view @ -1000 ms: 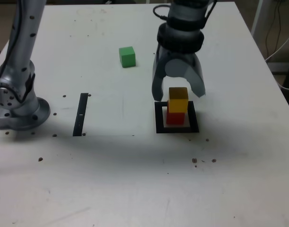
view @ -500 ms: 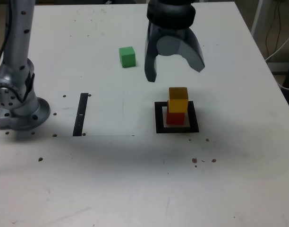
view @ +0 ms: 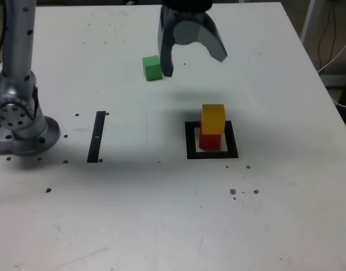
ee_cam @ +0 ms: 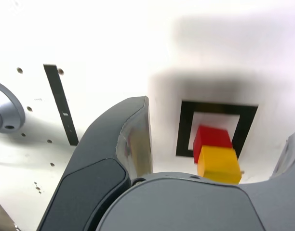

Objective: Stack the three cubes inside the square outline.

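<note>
A white table (view: 161, 214) fills the frame. On it: green cube (view: 152, 68) upper centre, square outline (view: 212, 153) right of centre holding the red cube (view: 210, 140), narrow black strip (view: 96, 136) centre-left, arm base (view: 23, 132) at left edge.

Exterior view: high, from the counter's (view: 161, 226) near edge, facing its far side. Wrist view: close, looking down past the tool (ee_cam: 215, 159). Both show the square outline (view: 212, 154) and black strip (view: 96, 136).
</note>
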`<move>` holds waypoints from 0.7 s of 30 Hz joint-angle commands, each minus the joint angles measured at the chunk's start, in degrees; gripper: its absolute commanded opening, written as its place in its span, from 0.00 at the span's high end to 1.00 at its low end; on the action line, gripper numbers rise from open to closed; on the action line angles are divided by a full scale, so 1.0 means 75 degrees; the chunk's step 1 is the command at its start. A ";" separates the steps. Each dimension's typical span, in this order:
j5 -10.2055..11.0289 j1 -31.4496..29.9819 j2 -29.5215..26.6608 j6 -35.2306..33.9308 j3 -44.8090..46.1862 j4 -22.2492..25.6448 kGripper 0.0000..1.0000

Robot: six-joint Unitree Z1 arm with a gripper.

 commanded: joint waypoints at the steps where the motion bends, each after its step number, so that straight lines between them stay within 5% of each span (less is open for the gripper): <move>1: 0.0026 0.0242 -0.0082 0.0150 0.0055 -0.0007 0.01; 21: 0.0138 0.2549 0.0025 0.1520 0.0248 -0.0174 0.01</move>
